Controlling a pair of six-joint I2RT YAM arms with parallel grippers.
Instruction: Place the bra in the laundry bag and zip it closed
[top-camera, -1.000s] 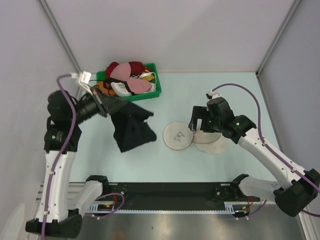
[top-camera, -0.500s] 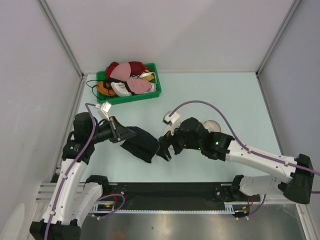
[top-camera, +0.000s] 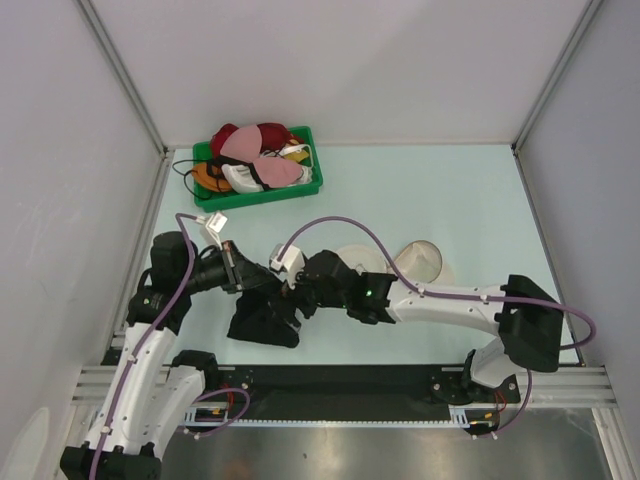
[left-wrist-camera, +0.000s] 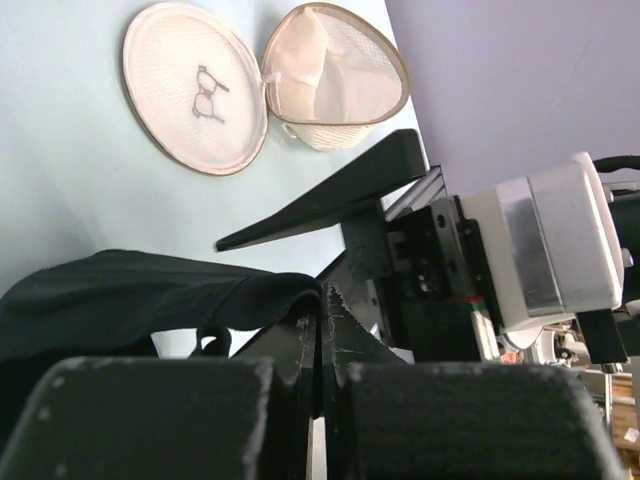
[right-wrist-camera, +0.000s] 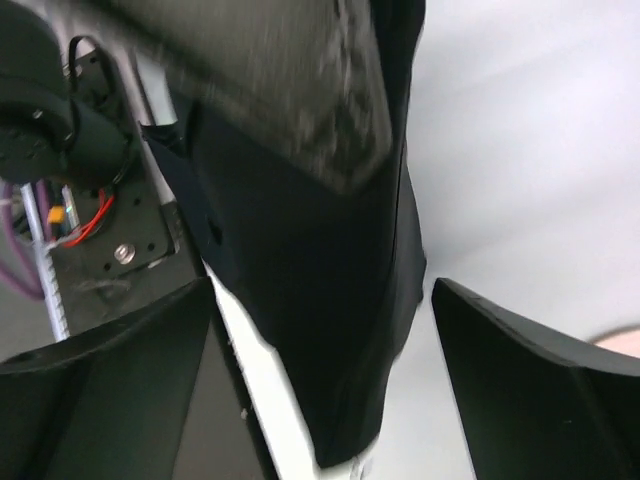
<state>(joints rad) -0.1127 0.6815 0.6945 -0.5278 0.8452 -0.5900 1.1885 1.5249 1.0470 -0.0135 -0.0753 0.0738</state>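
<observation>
- The bra (top-camera: 262, 320) hangs from the left gripper above the counter (top-camera: 450, 200), left of the laundry bag (top-camera: 422, 262) and nearer the arm bases than half a second ago.
- The left jaws are pressed together on a fold of its black fabric.
- The right jaws gape wide, with the fabric hanging between them ungripped.
- That arm has reached further left from the bag, and its forearm now crosses the bag's lid (top-camera: 355, 260).
</observation>
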